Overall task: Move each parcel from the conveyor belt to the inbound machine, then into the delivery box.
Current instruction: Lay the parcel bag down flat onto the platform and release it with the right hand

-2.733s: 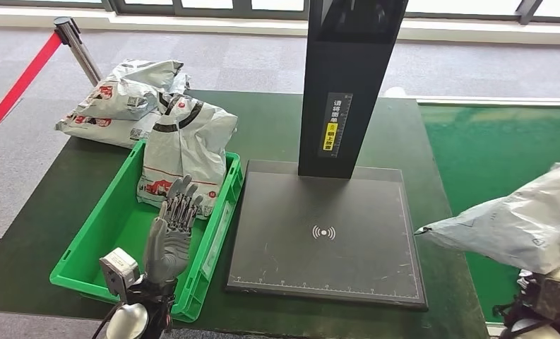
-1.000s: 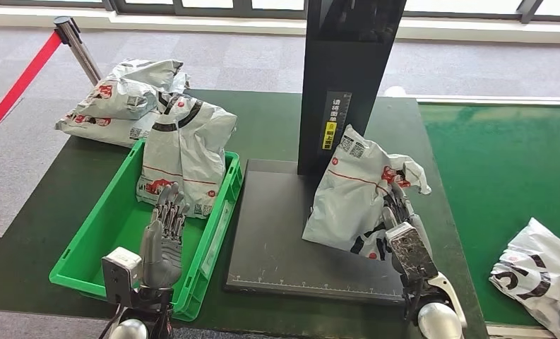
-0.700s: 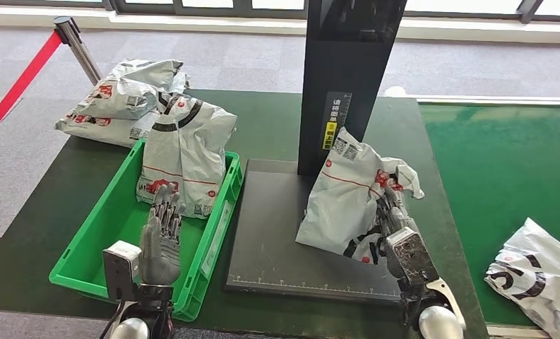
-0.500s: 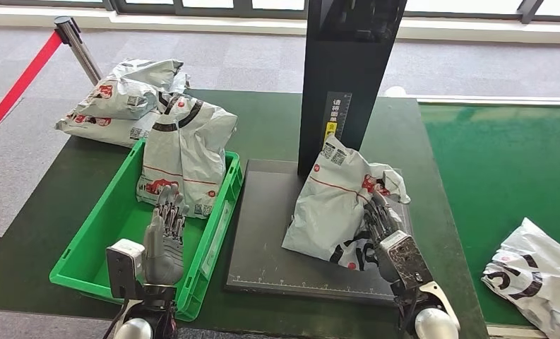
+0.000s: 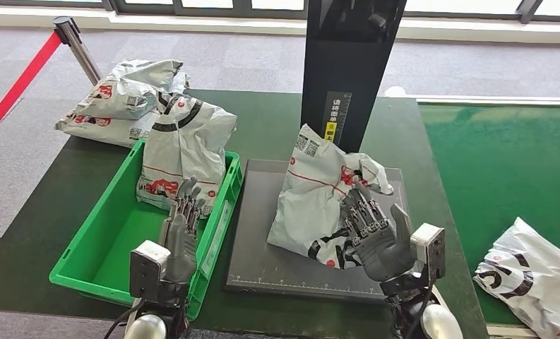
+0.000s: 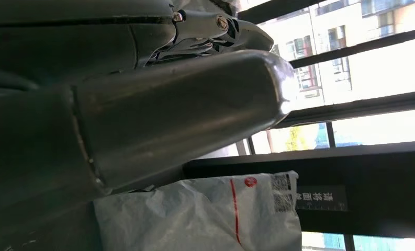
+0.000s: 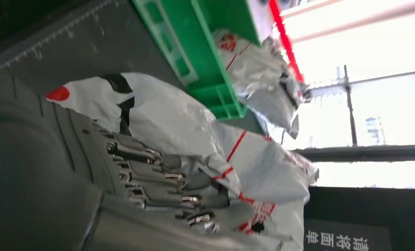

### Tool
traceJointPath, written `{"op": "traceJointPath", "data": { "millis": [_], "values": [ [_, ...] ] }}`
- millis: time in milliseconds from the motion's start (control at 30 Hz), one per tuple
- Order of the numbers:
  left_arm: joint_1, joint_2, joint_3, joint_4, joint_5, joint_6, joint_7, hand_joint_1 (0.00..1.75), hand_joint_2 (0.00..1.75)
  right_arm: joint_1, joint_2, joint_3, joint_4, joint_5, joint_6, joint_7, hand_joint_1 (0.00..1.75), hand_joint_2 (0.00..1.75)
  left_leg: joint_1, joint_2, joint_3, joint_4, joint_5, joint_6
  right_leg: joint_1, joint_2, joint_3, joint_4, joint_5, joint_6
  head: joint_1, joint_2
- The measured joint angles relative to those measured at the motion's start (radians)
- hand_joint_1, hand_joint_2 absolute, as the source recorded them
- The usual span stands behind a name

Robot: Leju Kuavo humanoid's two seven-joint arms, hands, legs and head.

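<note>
Crinkled grey plastic parcel sits on the matte black scanner plate of the inbound machine, leaning near its upright column. Right hand rests open against the parcel's right side, fingers straight. Left hand is raised over the green delivery box, fingers straight and empty.

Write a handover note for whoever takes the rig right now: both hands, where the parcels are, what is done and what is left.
Right hand rests open against a parcel standing on the scanner plate.
Left hand is open, holding nothing, over the green box.
Done: one parcel in the box.
Left: move the scanned parcel into the box, then fetch the parcel on the belt.
Two more parcels lie on the table behind the box.
</note>
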Motion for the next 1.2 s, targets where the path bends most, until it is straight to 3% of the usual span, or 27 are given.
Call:
{"op": "traceJointPath", "data": {
  "millis": [100,167,233,300,367,433,500,600,800,1200],
  "values": [
    [-0.01,0.002,-0.019,-0.014,-0.078,0.002,0.001,0.0,0.0,-0.012,-0.002,0.007,-0.018,0.26,-0.152,0.032,0.0,0.0,0.0,0.0,0.0,0.0,0.0,0.0,0.0,0.0,0.0,0.0,0.0,0.0,0.0,0.0],
    [-0.007,0.004,-0.022,-0.031,-0.124,0.002,0.004,0.0,0.0,-0.011,-0.008,0.015,-0.052,0.586,-0.291,0.088,0.0,0.0,0.0,0.0,0.0,0.0,0.0,0.0,0.0,0.0,0.0,0.0,0.0,0.0,0.0,0.0],
    [-0.004,0.006,-0.022,-0.048,-0.16,0.004,0.004,0.0,0.0,-0.008,-0.013,0.021,-0.093,0.884,-0.367,0.135,0.0,0.0,0.0,0.0,0.0,0.0,0.0,0.0,0.0,0.0,0.0,0.0,0.0,0.0,0.0,0.0],
    [-0.005,0.008,-0.022,-0.059,-0.182,0.007,0.0,0.0,0.87,-0.003,-0.015,0.026,-0.128,1.006,-0.394,0.138,0.0,0.0,0.0,0.001,0.0,0.0,0.0,0.0,0.0,0.001,-0.001,0.0,0.0,0.0,0.0,0.0],
    [-0.008,0.009,-0.022,-0.065,-0.2,0.014,-0.01,0.0,1.75,0.002,-0.015,0.032,-0.159,1.016,-0.436,0.123,0.0,0.87,0.0,0.001,0.0,0.0,0.0,0.0,0.0,0.001,-0.001,0.0,0.0,0.0,0.0,0.0],
    [-0.01,0.009,-0.022,-0.069,-0.218,0.026,-0.023,0.0,1.75,0.004,-0.015,0.037,-0.188,1.04,-0.484,0.11,0.0,1.75,0.0,0.001,0.0,0.0,0.0,0.0,0.0,0.001,-0.001,0.0,0.0,0.0,0.0,0.0],
    [-0.011,0.009,-0.023,-0.072,-0.23,0.036,-0.031,0.0,1.75,0.008,-0.015,0.041,-0.216,1.024,-0.501,0.08,0.0,1.75,0.0,0.001,0.0,0.0,0.0,0.0,0.0,0.001,-0.001,0.0,0.0,0.0,0.0,0.0],
    [-0.013,0.009,-0.026,-0.072,-0.235,0.039,-0.036,0.0,1.75,0.018,-0.014,0.049,-0.25,0.873,-0.459,0.009,0.0,1.75,0.0,0.001,0.0,0.0,0.0,0.0,0.0,0.001,-0.001,0.0,0.0,0.0,0.0,0.0],
    [-0.039,0.01,-0.039,-0.054,-0.246,0.024,-0.039,0.0,1.75,0.021,-0.014,0.054,-0.272,0.503,-0.243,-0.152,0.0,1.75,0.0,0.001,0.0,0.0,0.0,0.0,0.0,0.001,-0.001,0.0,0.0,0.0,0.0,0.0],
    [-0.066,0.01,-0.04,-0.027,-0.248,0.021,-0.039,0.0,1.75,0.021,-0.014,0.054,-0.28,0.462,-0.222,-0.18,0.0,1.75,0.0,0.002,0.0,0.0,0.0,0.0,0.0,0.001,-0.001,0.0,0.0,0.0,0.0,0.0]
  ]
}}
